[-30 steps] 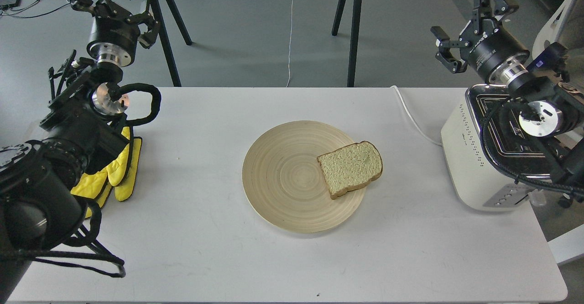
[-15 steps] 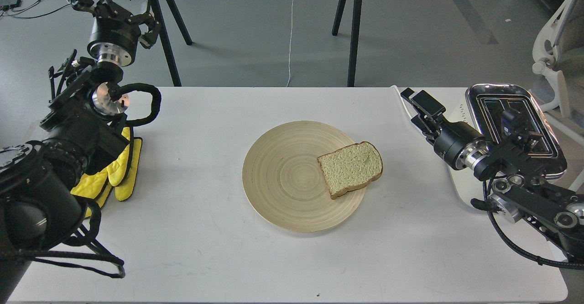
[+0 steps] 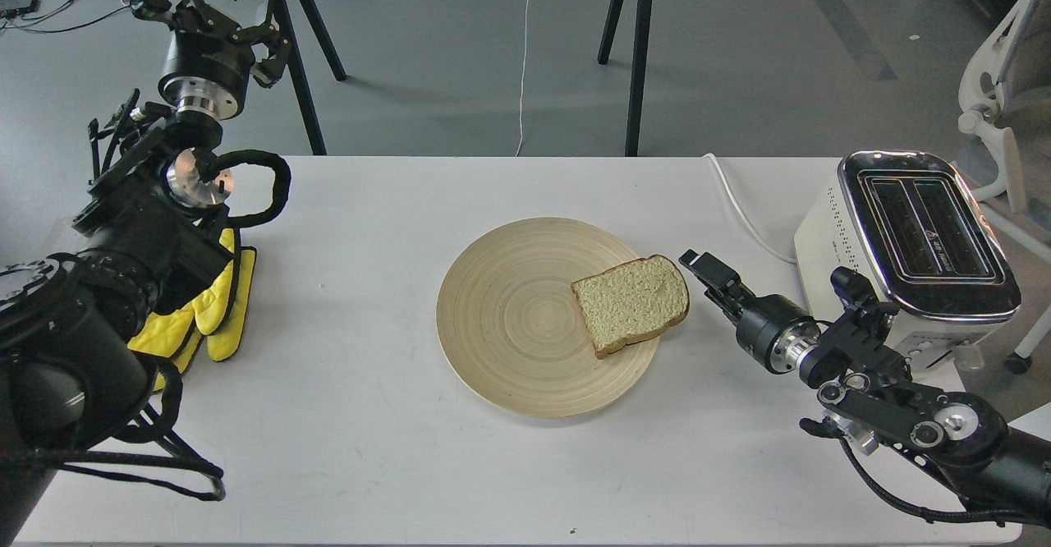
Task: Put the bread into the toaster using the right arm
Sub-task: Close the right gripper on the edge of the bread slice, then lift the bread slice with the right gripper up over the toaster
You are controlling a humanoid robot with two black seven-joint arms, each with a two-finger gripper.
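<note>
Left pincer (image 3: 215, 5) hangs beyond the desk's (image 3: 369, 448) far-left corner, open, empty. Mid-desk, bread (image 3: 631, 302) lies on the plate's (image 3: 509, 317) right rim. Right pincer (image 3: 704, 270), just beside the bread: opening cannot be told. Toaster (image 3: 895, 259) at right edge.

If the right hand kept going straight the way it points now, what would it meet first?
Most likely the bread. The right hand points up and left, just short of the slice's right crust, which overhangs the plate. Its height above the table is unclear from this one view, so it might pass over the slice.
</note>
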